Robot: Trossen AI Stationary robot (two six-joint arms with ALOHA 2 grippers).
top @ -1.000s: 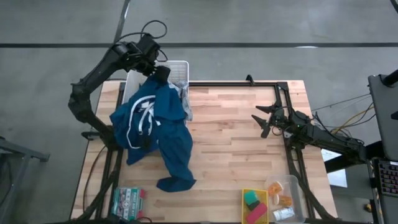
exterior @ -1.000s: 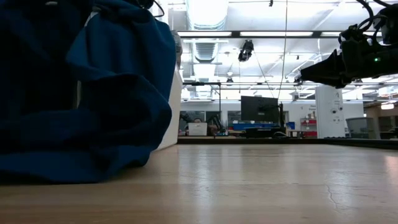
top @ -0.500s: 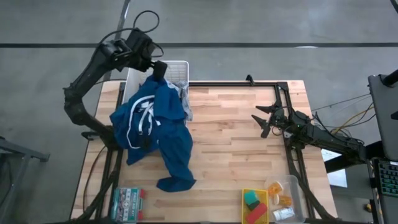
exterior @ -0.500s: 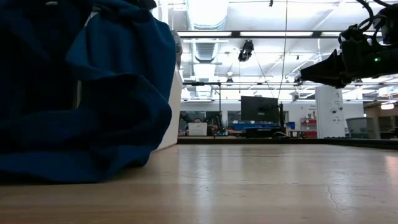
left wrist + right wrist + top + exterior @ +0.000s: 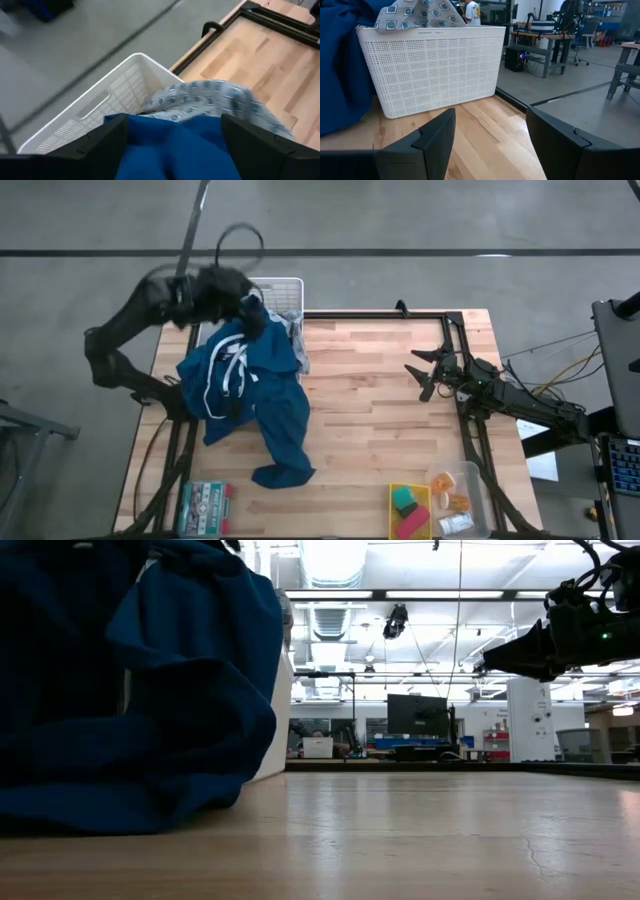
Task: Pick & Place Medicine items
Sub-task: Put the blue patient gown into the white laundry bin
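Observation:
The medicine items lie in a clear tub (image 5: 472, 478) at the table's near right corner: a small white carton (image 5: 455, 525) and tiny orange pieces (image 5: 458, 503). Neither gripper is near them. My left gripper (image 5: 250, 312) hangs open over the white basket (image 5: 290, 288) at the far left. In the left wrist view, my left gripper (image 5: 175, 150) has its fingers wide apart above the blue garment (image 5: 175, 145). My right gripper (image 5: 425, 375) stands open at the table's right side with nothing between its fingers, and it also shows in the low view (image 5: 520, 650).
A blue garment (image 5: 245, 385) spills from the basket over the table's left half, on top of a patterned grey cloth (image 5: 210, 97). A yellow bin (image 5: 410, 512) with green and pink blocks stands beside the tub. A green-and-white box (image 5: 205, 505) lies near left. Bare wood (image 5: 370, 410) lies between.
My left arm has swung toward the table's left edge and risen, and it shows blurred. Its gripper stays over the basket's blue garment, which keeps its shape.

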